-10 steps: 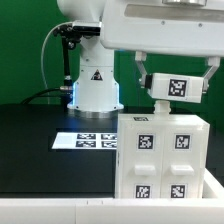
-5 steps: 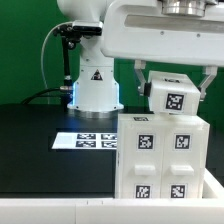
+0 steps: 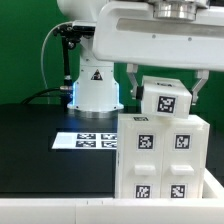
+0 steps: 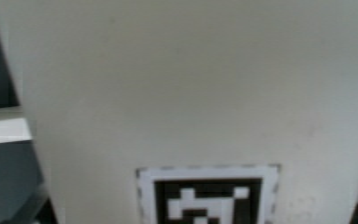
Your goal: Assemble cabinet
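- We see the end effector [image 3: 165, 88] clenched around a small tagged block [image 3: 167, 97].
- It hangs just above the cabinet box [image 3: 163, 157] on the black tabletop [image 3: 35, 150].

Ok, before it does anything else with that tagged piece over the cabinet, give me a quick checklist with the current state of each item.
1. Piece in grasp: the small tagged block sits between the fingers of the gripper. Ok.
2. Block clear of the cabinet body: its lower edge looks very close to the top face; whether they touch, cannot tell.
3. Block level: it appears slightly tilted in the exterior view. Not ok.
4. Alignment with its seat: the wrist view is filled by a white panel and a tag, no seat visible. Cannot tell.
5. Marker board on the table: partly hidden behind the cabinet. Not ok.
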Robot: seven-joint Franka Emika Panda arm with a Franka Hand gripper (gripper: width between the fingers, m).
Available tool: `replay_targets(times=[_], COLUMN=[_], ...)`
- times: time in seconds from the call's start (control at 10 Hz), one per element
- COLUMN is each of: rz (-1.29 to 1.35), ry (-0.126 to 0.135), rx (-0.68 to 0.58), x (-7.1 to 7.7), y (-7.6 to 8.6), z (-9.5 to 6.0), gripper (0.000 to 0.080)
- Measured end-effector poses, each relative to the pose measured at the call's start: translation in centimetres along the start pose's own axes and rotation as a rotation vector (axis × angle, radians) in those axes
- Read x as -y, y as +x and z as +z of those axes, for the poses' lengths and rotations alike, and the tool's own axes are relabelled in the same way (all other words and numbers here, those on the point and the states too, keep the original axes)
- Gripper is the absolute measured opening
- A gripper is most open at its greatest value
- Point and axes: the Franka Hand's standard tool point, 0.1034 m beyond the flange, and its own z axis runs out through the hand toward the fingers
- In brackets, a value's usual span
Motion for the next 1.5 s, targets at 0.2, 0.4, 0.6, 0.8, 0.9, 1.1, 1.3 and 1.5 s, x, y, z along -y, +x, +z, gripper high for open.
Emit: replay_targets(times=[0.2,0.4,0.6,0.8,0.9,1.1,1.3,1.5], rz=[-0.006,-0.006,-0.006,-0.005,0.031,0.067,0.075,0.079], ry=[0.003,0.003,0.004,0.004,0.031,0.069,0.064,0.051], rx=[-0.017,-0.024,-0.024,-0.024,-0.017,-0.002,0.051,0.088], x=[0.6,0.6,0.6,0.6,0.8,1.1,0.8,0.4], y=[0.1,0.2,0.2,0.2,0.2,-0.6,-1.7,-2.2], z=[0.2,0.3,0.3,0.3,-0.2,-1.3,-0.8,-0.1], gripper=[0.0562,0.0562,0.0562,0.0729,0.0778,0.0795,0.0798,0.0797])
